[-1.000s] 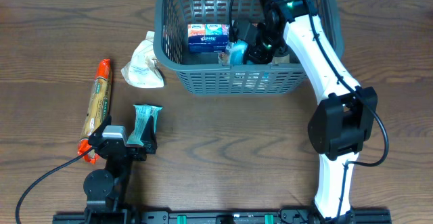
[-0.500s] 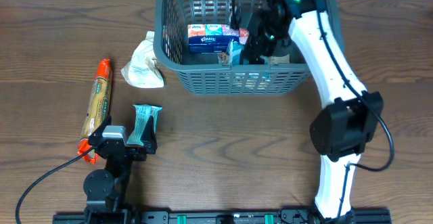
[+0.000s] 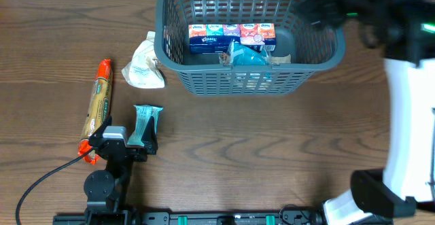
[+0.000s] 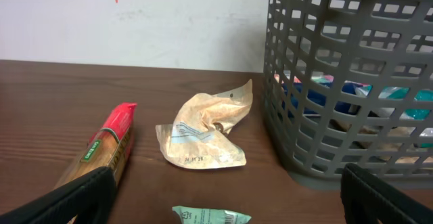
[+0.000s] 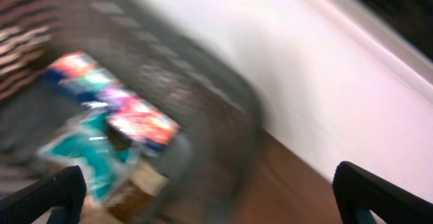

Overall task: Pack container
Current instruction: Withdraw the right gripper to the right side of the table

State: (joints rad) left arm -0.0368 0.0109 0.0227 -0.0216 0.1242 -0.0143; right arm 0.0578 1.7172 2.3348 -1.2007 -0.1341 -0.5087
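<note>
The container (image 3: 178, 67), a dark grey lattice basket, stands at the back centre. Inside lie a colourful tissue pack (image 3: 231, 36), a blue packet (image 3: 249, 56) and something tan. My right gripper (image 3: 333, 9) is a dark blur above the basket's right rim. In the right wrist view it (image 5: 210, 197) is open and empty, with the basket (image 5: 203, 116) and tissue pack (image 5: 139, 121) smeared below. My left gripper (image 3: 128, 135) rests open at the front left, with a mint-green packet (image 3: 146, 123) just ahead of its fingers. The left wrist view shows that gripper (image 4: 226, 200) wide open above the packet.
A long sausage-shaped pack with red ends (image 3: 98, 106) lies at the left, also in the left wrist view (image 4: 101, 153). A crumpled beige wrapper (image 3: 144, 67) sits against the basket's left wall. The right arm's white link (image 3: 408, 102) stands at the right edge.
My right gripper opened inside the basket, rose and swung out to the right. The blue packet stays in the basket. The left arm has not moved.
</note>
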